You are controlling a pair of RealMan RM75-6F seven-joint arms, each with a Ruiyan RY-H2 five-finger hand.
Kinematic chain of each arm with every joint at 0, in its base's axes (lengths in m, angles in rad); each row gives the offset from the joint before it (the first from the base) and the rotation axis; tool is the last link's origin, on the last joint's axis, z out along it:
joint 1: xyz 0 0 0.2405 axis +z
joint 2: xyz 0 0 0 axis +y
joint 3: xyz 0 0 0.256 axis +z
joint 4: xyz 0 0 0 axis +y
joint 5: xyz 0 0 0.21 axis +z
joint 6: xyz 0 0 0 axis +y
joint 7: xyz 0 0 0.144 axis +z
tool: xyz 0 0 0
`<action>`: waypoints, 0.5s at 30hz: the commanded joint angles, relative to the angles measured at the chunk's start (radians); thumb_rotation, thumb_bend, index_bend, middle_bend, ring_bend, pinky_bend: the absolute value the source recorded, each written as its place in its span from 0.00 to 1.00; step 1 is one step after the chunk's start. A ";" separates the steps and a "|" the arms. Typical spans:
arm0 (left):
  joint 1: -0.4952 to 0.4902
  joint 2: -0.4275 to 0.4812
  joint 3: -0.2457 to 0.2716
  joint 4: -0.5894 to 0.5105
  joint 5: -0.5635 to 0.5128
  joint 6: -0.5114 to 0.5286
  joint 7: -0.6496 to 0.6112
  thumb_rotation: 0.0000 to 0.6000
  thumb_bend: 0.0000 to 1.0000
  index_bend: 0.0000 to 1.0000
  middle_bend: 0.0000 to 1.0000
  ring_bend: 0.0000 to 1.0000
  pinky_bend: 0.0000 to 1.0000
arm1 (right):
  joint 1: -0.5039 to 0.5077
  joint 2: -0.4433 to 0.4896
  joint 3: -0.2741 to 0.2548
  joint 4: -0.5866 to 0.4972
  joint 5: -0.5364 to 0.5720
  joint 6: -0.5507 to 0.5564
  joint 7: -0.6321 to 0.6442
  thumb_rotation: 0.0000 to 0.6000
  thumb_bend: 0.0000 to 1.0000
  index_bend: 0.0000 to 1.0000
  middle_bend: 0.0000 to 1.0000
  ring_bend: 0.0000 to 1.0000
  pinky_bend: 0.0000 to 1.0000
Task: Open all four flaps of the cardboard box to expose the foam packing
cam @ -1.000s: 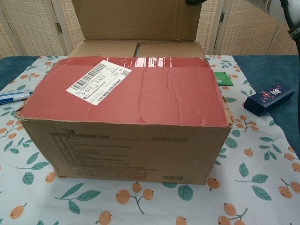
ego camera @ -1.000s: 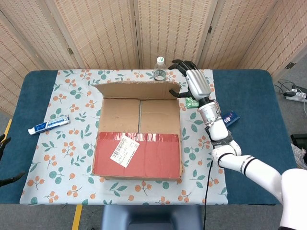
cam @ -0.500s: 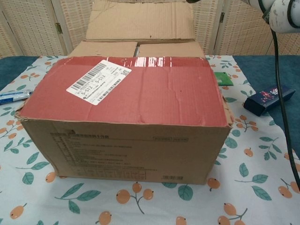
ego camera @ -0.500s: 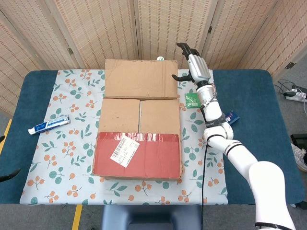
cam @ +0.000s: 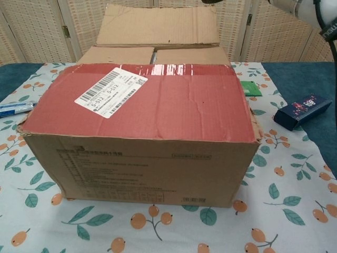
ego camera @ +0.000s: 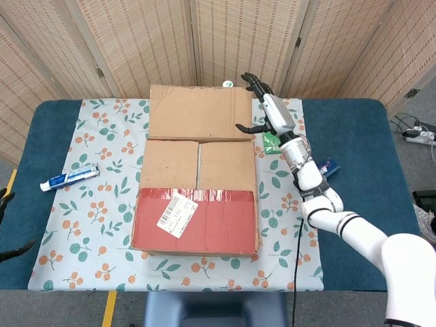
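Cardboard box sat mid-surface on a leaf-print cloth. Far flap stood folded back. Two inner flaps lay flat and shut. Near flap, red tape and white label, lay closed. Right hand was at the far flap's right edge, fingers spread, holding nothing. Left hand barely showed at the left edge; state could not be told. Toothpaste tube lay left; green packet and blue box right.
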 commanded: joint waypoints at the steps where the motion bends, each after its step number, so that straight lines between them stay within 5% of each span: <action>1: -0.004 -0.001 0.004 -0.006 0.007 -0.003 0.010 1.00 0.21 0.00 0.00 0.00 0.00 | -0.157 0.219 -0.078 -0.400 -0.055 0.049 0.116 1.00 0.25 0.04 0.01 0.08 0.00; 5: -0.011 -0.004 0.008 -0.010 0.021 -0.006 0.021 1.00 0.21 0.00 0.00 0.00 0.00 | -0.195 0.309 -0.129 -0.536 -0.153 0.026 0.359 1.00 0.25 0.04 0.00 0.00 0.00; 10: -0.017 -0.008 0.008 -0.013 0.021 -0.012 0.033 1.00 0.21 0.00 0.00 0.00 0.00 | -0.195 0.358 -0.146 -0.563 -0.219 0.042 0.510 1.00 0.25 0.02 0.00 0.00 0.00; 15: -0.023 -0.017 0.007 -0.005 0.019 -0.019 0.030 1.00 0.21 0.00 0.00 0.00 0.00 | -0.203 0.410 -0.155 -0.615 -0.219 0.031 0.683 1.00 0.25 0.00 0.00 0.13 0.00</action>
